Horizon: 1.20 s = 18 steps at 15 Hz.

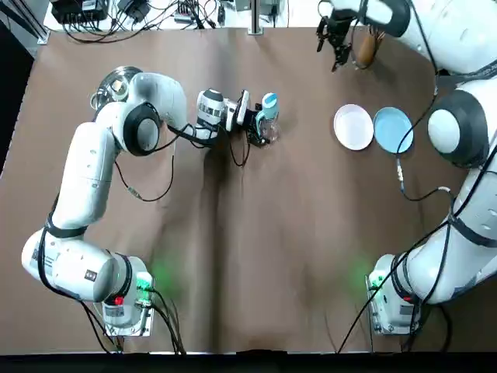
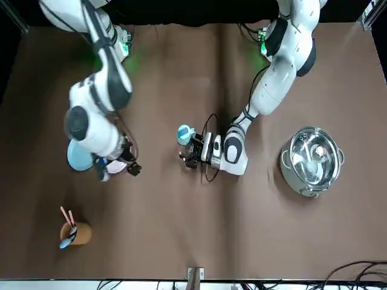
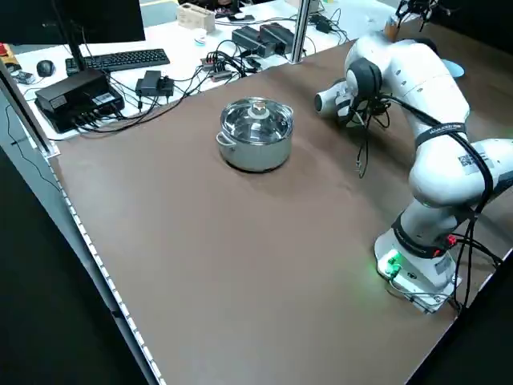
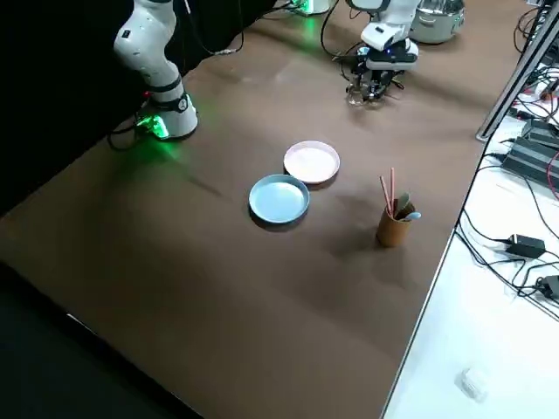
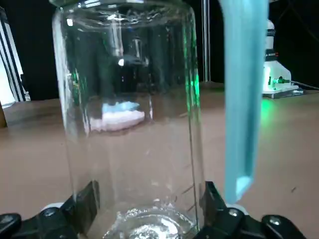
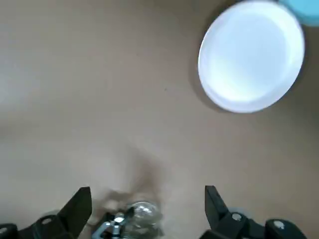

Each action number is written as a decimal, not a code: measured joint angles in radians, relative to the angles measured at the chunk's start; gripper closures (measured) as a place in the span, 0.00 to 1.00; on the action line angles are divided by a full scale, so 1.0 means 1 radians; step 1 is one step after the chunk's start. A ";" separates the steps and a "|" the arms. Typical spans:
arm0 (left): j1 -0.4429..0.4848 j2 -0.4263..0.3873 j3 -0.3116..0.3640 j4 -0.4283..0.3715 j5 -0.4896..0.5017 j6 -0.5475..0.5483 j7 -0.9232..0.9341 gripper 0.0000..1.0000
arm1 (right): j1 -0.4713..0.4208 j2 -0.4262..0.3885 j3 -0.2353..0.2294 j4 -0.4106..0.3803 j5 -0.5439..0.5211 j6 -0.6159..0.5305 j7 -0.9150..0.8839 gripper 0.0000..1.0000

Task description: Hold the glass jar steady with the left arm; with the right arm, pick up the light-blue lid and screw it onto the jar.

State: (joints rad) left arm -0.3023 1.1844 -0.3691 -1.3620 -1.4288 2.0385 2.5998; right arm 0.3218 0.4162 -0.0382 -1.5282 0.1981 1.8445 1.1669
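Observation:
The clear glass jar (image 1: 269,130) stands upright on the brown table, with a lid on its mouth. My left gripper (image 1: 260,129) reaches in low from the side and is shut on the jar's base (image 5: 144,219), one finger on each side. The light-blue lid (image 1: 269,101) sits on top of the jar; in the left wrist view the lid's handle hangs down beside the jar. My right gripper (image 1: 336,45) hangs high over the table near the plates, open and holding nothing. In its wrist view the fingers (image 6: 79,201) are spread wide, with the jar (image 6: 142,215) far below.
A white plate (image 1: 353,126) and a blue plate (image 1: 393,129) lie side by side to the jar's right. A brown cup (image 4: 393,227) with utensils stands near the far edge. A steel pot (image 2: 311,160) sits at the far left. Cables (image 1: 155,12) lie beyond the table.

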 joint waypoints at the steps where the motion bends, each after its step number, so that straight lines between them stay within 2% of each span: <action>1: 0.000 0.000 0.000 0.000 0.001 0.000 0.002 0.07 | -0.035 -0.001 0.000 0.014 0.005 -0.039 -0.083 0.00; 10: -0.001 -0.004 -0.005 0.014 0.067 0.000 0.014 0.07 | -0.352 -0.018 -0.002 0.179 0.014 -0.357 -0.880 0.00; 14: -0.001 -0.005 -0.005 0.015 0.071 0.000 0.014 0.07 | -0.411 -0.046 -0.003 0.239 -0.039 -0.463 -1.172 0.00; 18: -0.001 -0.005 -0.004 0.015 0.075 0.002 0.014 0.05 | -0.421 -0.133 0.000 0.250 -0.067 -0.474 -1.274 0.00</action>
State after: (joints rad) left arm -0.3030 1.1798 -0.3735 -1.3473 -1.3542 2.0401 2.6140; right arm -0.0997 0.2827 -0.0381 -1.2785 0.1312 1.3707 -0.1072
